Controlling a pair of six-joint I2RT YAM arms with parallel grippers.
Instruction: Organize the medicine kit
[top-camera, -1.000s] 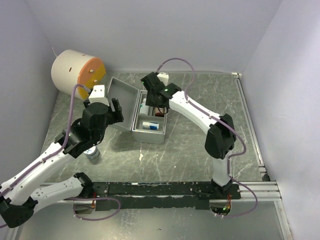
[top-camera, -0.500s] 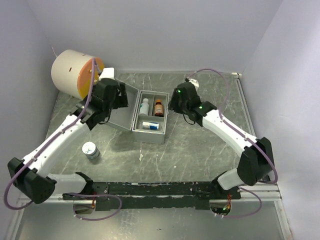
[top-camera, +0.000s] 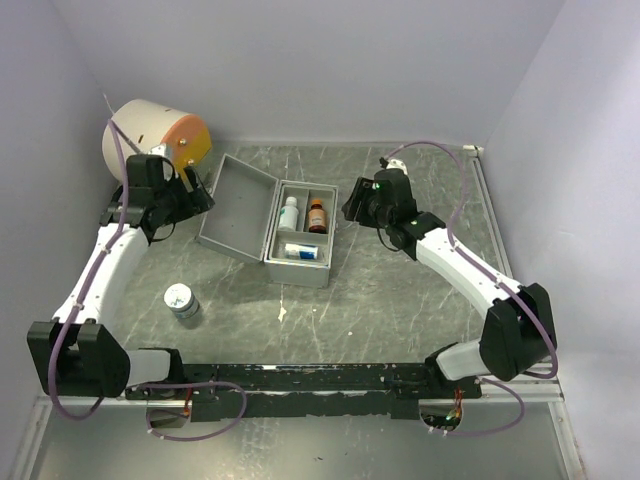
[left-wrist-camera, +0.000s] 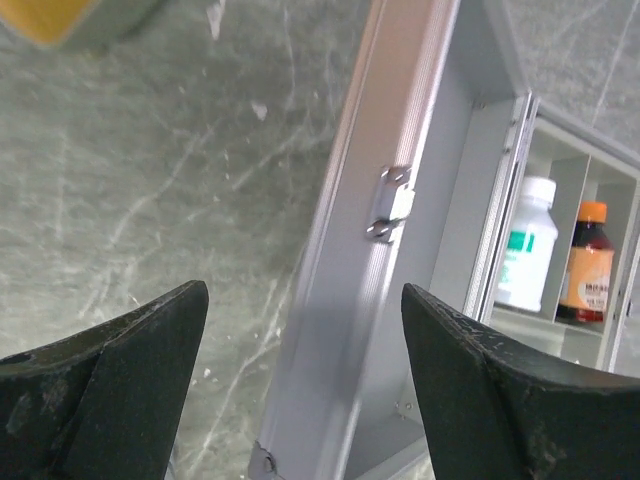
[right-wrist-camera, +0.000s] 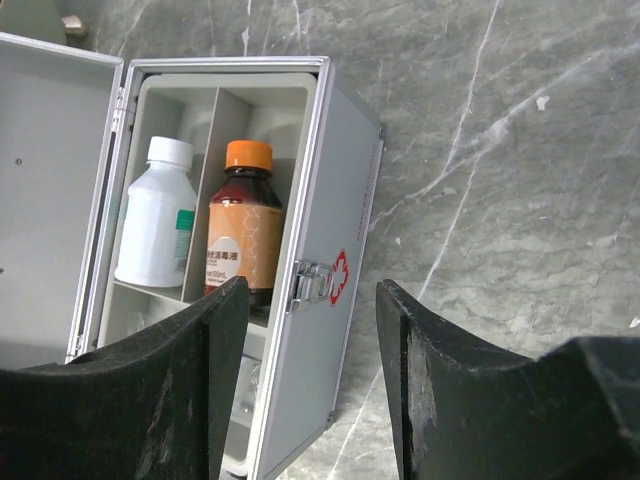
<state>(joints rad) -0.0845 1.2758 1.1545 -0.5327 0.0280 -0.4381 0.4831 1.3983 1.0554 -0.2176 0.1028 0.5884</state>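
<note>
Grey metal medicine case (top-camera: 298, 268) sits open on a green-grey marbled table (top-camera: 400, 300), between two white-and-black robot arms. The left arm rises from its base along the table's left side, bends at the wrist and aims the left gripper (top-camera: 195, 198) at the case's tilted-open lid (top-camera: 235, 208). Its black fingers (left-wrist-camera: 110, 390) are spread wide and hold nothing. In the left wrist view the lid's edge, with a small metal clasp (left-wrist-camera: 392, 205), lies just ahead, framed between the fingers but not touched. The right arm stretches diagonally from its base toward the case. The right gripper (top-camera: 352, 205) hovers just beside the case's side wall, its fingers likewise parted and empty. Ahead of the right gripper, in the case's upper compartments, a white plastic bottle (right-wrist-camera: 155, 225) lies in the farther slot and a brown bottle with an orange cap (right-wrist-camera: 242, 228) in the nearer slot, a divider between them. A small white and blue box (top-camera: 300, 251) lies in the case's lower compartment. A large white cylinder with an orange face (top-camera: 150, 145) stands close behind the left gripper. A small round white-lidded jar (top-camera: 180, 300) rests on the table well back from the left gripper, beside that arm, outside the case.
</note>
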